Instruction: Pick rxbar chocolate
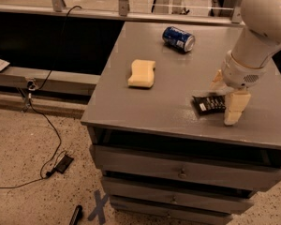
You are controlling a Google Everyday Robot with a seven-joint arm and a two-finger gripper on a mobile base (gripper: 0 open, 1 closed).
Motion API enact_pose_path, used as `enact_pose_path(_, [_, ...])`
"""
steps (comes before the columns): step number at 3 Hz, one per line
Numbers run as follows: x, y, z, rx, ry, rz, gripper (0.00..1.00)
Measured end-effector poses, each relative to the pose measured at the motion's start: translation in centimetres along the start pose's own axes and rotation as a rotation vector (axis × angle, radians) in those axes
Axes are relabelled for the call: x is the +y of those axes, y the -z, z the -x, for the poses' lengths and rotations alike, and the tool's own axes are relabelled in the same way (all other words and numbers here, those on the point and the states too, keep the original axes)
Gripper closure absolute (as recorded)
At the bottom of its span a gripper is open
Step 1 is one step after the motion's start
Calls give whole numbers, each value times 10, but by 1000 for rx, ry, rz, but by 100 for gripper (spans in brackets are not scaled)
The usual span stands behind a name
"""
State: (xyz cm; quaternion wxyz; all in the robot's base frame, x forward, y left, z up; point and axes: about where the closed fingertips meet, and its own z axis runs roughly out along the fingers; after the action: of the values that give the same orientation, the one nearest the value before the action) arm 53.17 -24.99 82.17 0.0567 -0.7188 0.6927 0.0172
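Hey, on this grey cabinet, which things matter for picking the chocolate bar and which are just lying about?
For the job: rxbar chocolate; pincer, open, down around the bar's right end.
Lying about: yellow sponge; blue can, on its side.

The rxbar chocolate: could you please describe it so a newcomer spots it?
On the grey cabinet top, look front right, beneath the gripper. The rxbar chocolate is flat and black, unlike the yellow sponge and blue can.
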Motion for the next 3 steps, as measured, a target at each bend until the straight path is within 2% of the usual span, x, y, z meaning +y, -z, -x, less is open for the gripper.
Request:
enact_pose_path(1, [0, 2, 4, 15, 19, 30, 62])
enact_pose_path(2, [0, 9, 5, 15, 18, 30, 86])
enact_pose_path(3, [-1, 21, -8, -6, -22, 1, 100])
